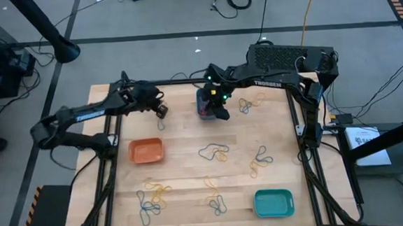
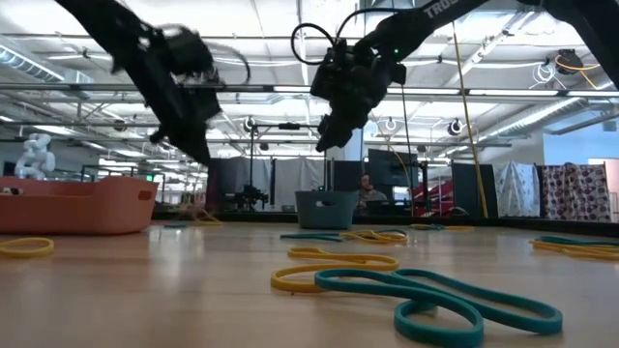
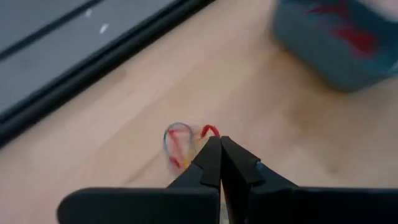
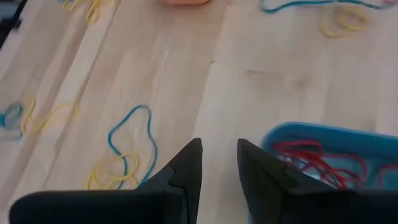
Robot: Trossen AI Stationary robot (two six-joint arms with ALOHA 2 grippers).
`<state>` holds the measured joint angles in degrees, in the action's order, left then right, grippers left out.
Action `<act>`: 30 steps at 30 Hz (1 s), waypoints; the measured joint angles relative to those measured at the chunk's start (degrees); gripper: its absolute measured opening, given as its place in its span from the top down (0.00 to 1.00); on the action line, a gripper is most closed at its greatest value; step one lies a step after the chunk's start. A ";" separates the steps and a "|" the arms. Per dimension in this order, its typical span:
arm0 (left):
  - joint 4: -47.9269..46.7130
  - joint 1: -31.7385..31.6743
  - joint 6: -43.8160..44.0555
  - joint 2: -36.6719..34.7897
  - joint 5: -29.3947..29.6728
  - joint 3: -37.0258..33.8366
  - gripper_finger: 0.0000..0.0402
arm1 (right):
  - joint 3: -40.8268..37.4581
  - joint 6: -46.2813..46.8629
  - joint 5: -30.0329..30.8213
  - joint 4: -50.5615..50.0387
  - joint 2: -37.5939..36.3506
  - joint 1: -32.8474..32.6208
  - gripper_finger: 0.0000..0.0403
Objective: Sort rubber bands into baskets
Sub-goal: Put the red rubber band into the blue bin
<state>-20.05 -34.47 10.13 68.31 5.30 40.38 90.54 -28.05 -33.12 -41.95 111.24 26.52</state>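
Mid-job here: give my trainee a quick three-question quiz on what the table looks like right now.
1. True or false: the left pincer is shut.
2. Which basket holds red rubber bands? A) orange basket B) dark blue basket C) turquoise basket
3. Which pincer hangs over the dark blue basket?

Key
1. True; its fingers meet at the tips, above the table near a small red and blue band.
2. B.
3. The right pincer, fingers apart, nothing between them.
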 joint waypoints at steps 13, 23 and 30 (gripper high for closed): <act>-0.22 10.83 1.42 -12.09 0.00 -0.02 0.99 | -0.61 -4.27 -0.29 16.69 0.46 -4.14 0.76; 3.09 19.03 1.41 -11.00 -0.38 -0.09 1.00 | -0.61 -4.78 -1.71 34.58 2.33 -10.65 0.76; 3.47 24.73 1.33 -11.06 -0.39 -0.09 1.00 | -0.61 -5.25 -0.73 37.55 2.43 -13.35 0.76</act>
<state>-16.58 -9.75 11.46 57.25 4.91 40.29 89.93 -33.30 -33.86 -4.40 113.67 13.17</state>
